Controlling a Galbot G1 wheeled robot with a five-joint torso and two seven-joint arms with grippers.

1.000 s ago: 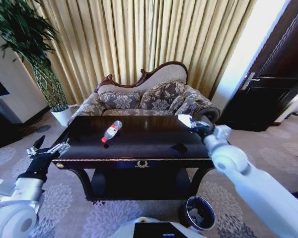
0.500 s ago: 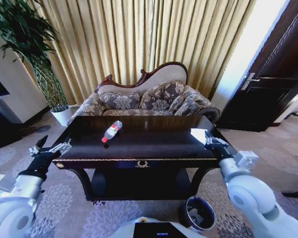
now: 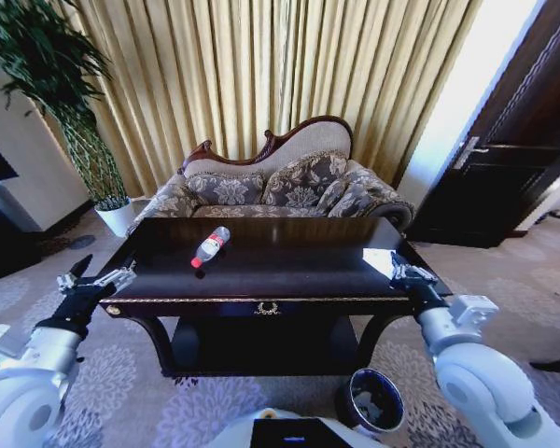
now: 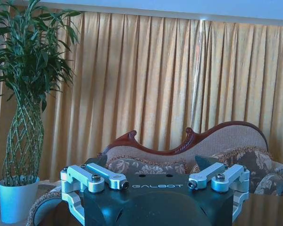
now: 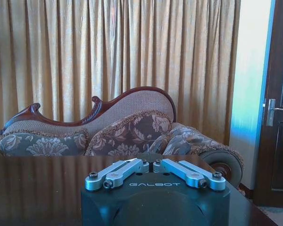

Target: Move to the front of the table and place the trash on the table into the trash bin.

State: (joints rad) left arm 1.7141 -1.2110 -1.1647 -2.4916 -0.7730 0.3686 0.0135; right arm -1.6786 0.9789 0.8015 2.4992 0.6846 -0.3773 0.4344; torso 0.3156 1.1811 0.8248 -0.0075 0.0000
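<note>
R gripper (image 3: 399, 271) is hovering over the table's (image 3: 261, 280) right front corner, fingers clenched on a white paper wad (image 3: 378, 259) w/ the wad poking out twd the table centre. Bottle (image 3: 210, 246) is lying on its side near the back edge, left of centre, well apart from that claw. Trash bin (image 3: 373, 401) is sitting on the carpet below the right front corner. L gripper (image 3: 95, 282) is hanging off the left front corner, fingers spread, holding nothing.
</note>
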